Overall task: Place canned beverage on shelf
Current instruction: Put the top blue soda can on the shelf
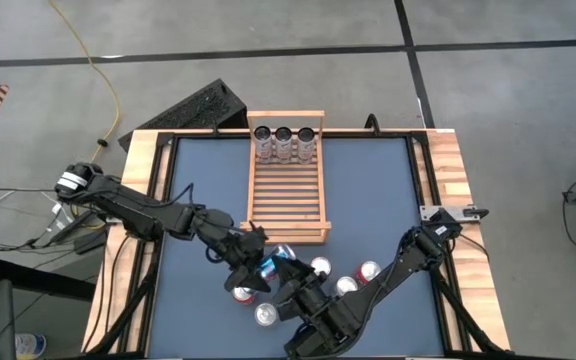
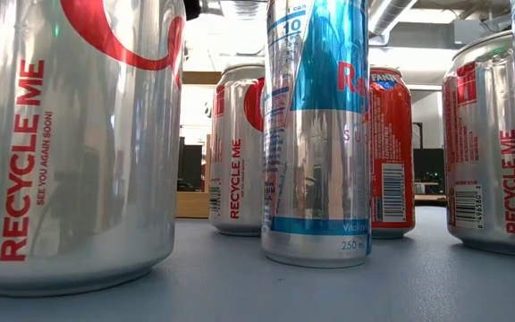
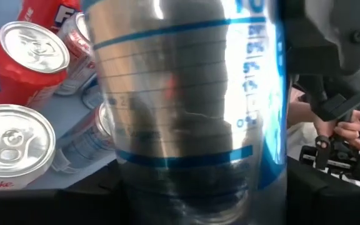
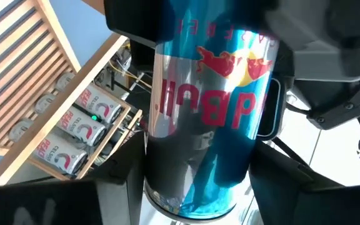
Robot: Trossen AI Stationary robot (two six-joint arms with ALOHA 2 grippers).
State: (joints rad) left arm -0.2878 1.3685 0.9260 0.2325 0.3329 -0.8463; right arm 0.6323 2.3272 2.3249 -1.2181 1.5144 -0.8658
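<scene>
Handover looks to be the step in hand: the blue-and-silver can (image 1: 274, 263) hangs between both arms over the desk (image 1: 368, 200), just off the 6 o'clock rail of the shelf (image 1: 286, 190). The left gripper (image 1: 256, 258), reaching in from 9 o'clock, has its fingers clamped on one end. The right gripper (image 1: 294, 287) comes up from 5 o'clock; whether it grips cannot be told. Next, one arm must let go before the can travels toward 12 o'clock.
</scene>
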